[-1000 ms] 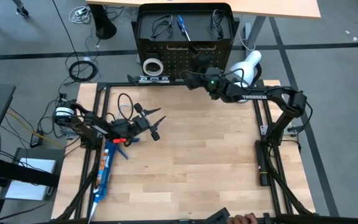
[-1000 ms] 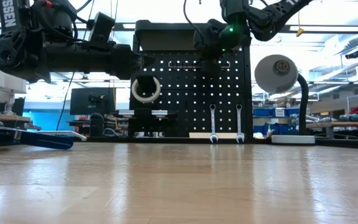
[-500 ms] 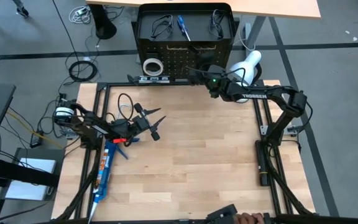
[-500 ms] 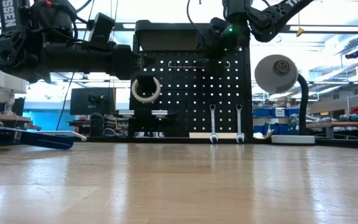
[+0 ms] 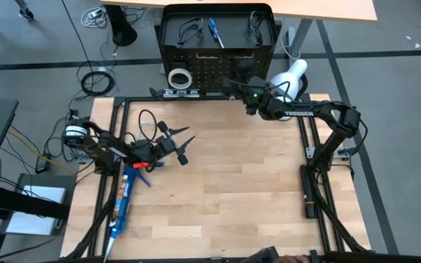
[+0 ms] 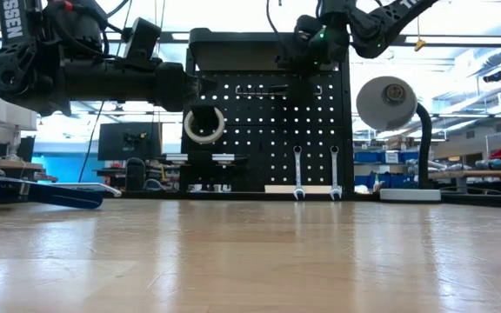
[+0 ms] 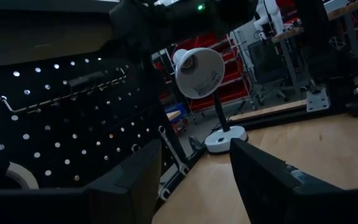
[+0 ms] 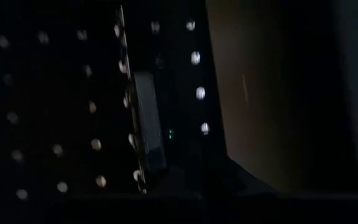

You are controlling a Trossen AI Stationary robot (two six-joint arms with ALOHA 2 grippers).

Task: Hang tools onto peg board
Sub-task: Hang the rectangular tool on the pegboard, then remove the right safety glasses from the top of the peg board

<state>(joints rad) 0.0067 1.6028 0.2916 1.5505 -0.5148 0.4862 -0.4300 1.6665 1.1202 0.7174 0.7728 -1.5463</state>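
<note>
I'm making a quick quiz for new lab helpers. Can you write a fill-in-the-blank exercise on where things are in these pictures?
1. The white tape ring hangs on the ____.
2. In the low view, ____ silver wrenches hang low on the peg board.
3. The white desk lamp stands beside the board, on the ____ arm's side.
4. The right gripper is up at the board; the left gripper hovers over the ____.

Missing words: peg board; two; right; table

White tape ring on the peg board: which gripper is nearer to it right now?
Left. The left gripper hovers open over the table in front of the white tape ring. The right gripper is shut, up at the peg board, farther along it toward the lamp.
</note>
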